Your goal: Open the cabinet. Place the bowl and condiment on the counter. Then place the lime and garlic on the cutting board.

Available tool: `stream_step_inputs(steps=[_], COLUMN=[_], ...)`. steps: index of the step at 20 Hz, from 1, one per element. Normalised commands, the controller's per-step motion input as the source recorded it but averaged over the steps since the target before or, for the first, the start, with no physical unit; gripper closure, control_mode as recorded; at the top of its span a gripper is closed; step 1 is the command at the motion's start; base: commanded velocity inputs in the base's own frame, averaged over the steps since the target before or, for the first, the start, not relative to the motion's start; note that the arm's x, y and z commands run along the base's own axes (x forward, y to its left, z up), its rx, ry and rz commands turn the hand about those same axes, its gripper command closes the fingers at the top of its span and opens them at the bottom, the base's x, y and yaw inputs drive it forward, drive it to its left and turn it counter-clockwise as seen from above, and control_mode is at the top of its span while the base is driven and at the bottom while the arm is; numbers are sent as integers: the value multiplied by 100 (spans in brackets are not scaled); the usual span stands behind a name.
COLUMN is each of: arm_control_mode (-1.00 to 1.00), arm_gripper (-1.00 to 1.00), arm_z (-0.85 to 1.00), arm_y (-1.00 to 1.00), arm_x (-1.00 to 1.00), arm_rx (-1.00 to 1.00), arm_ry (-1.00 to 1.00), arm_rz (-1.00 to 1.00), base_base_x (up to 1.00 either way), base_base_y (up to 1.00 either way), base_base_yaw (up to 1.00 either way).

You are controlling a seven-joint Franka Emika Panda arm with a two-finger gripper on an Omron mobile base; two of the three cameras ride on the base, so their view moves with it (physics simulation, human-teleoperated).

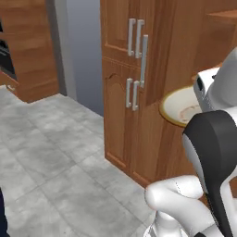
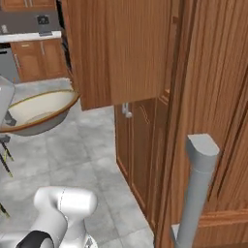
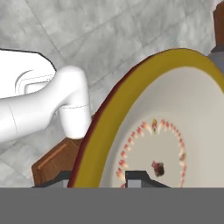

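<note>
The bowl (image 3: 175, 122) is cream inside, with a yellow rim and a ring of small red marks. My gripper (image 3: 98, 180) is shut on its rim, one fingertip (image 3: 138, 177) inside the bowl and the other outside. The bowl (image 1: 181, 107) hangs tilted in the air beside the cabinet (image 1: 120, 115), just left of my white hand. From the other side the bowl (image 2: 36, 112) floats above the floor, left of the cabinet's open upper door (image 2: 118, 48). The condiment, lime, garlic, cutting board and counter are out of view.
Grey floor tiles (image 1: 51, 157) spread to the left of the cabinet. A grey bar handle (image 2: 196, 189) stands close at the right. More wooden units (image 1: 28, 55) line the far wall. My arm's white base link (image 3: 48, 105) lies under the bowl.
</note>
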Motion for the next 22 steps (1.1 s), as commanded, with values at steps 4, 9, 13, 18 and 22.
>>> stream_step_inputs(steps=[4, 9, 13, 18, 22], arm_control_mode=[100, 100, 100, 100, 100], arm_gripper=[100, 100, 100, 100, 100], arm_z=[0, 0, 0, 0, 0], arm_y=[0, 0, 0, 0, 0], arm_x=[0, 0, 0, 0, 0], arm_rx=[0, 0, 0, 0, 0], arm_ry=[0, 0, 0, 0, 0], arm_rz=[0, 0, 0, 0, 0], base_base_x=[-41, -50, -41, -33, -16], base_base_y=[-19, -2, 0, 0, 0], base_base_yaw=[53, 55, 54, 57, 61])
